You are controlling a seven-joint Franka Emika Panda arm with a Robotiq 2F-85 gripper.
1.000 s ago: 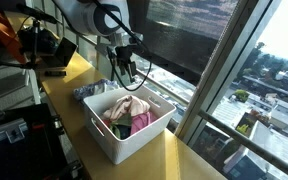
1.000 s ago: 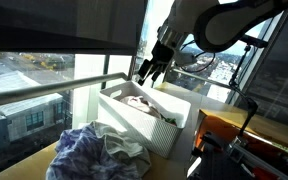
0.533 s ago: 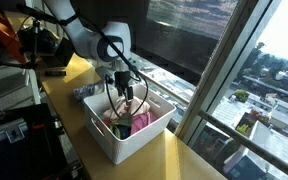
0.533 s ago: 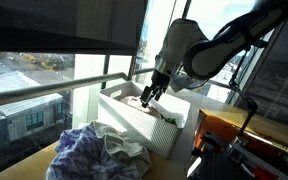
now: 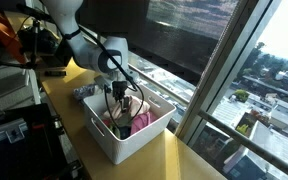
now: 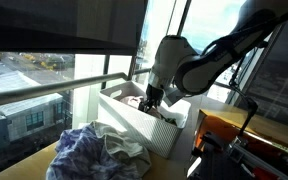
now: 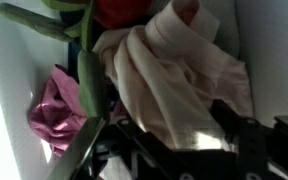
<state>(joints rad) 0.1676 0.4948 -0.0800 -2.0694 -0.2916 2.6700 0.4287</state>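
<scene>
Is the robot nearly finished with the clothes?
About halfway, it seems. Left: pink cloth and beige cloth lie in the white bin. In hand: the gripper hangs low inside the bin over the beige cloth, lifting nothing yet. Done: the blue-and-white pile sits outside on the counter.

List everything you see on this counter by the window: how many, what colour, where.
bin: one, white, on the counter
beige cloth: one, pale beige, in the bin under the end effector
pink cloth: one, magenta, in the bin beside the beige cloth
green cloth: one, dark green, between those two
red cloth: one, red, in the bin, mostly cut off
patterned cloth: one heap, blue and white, on the counter outside the bin
counter: one, wooden, under the bin and the heap
arm: one, white, bent over the bin
end effector: one, dark, down in the bin, jaws apart
</scene>
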